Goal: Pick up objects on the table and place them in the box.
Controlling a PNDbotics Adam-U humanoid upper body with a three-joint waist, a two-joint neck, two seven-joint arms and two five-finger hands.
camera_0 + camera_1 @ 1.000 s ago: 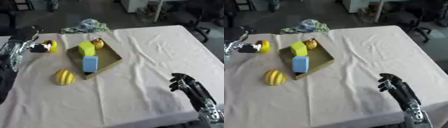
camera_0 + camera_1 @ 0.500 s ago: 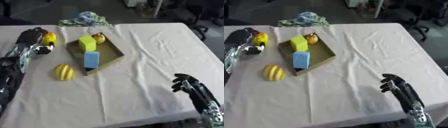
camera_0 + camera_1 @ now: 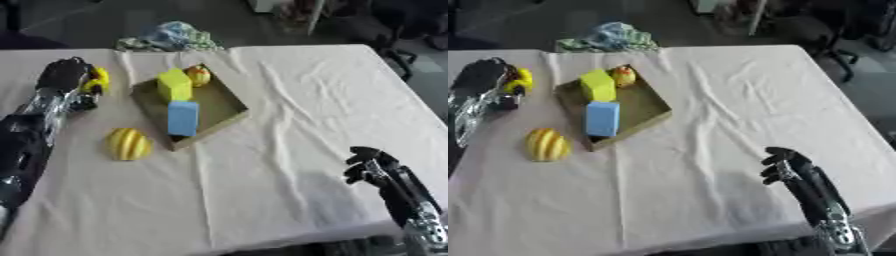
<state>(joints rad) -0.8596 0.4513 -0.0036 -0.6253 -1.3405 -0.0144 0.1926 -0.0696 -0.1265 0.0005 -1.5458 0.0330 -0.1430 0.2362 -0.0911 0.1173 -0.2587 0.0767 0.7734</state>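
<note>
A shallow cardboard box (image 3: 220,102) lies on the white tablecloth and holds a yellow-green block (image 3: 174,85), a blue block (image 3: 183,118) and a small orange-yellow fruit (image 3: 199,75). A yellow ribbed fruit (image 3: 129,144) lies on the cloth just left of the box. My left hand (image 3: 64,76) is at the far left with its fingers curled over a small yellow object (image 3: 98,79), most of which is hidden. My right hand (image 3: 374,164) hovers near the lower right corner, fingers relaxed and holding nothing.
A crumpled blue-green cloth (image 3: 171,36) lies at the table's far edge behind the box. Chairs and furniture stand beyond the table at the upper right.
The camera has tilted, shifting the whole picture. My left hand has closed in over the small yellow object at the left. The right hand has stayed where it was.
</note>
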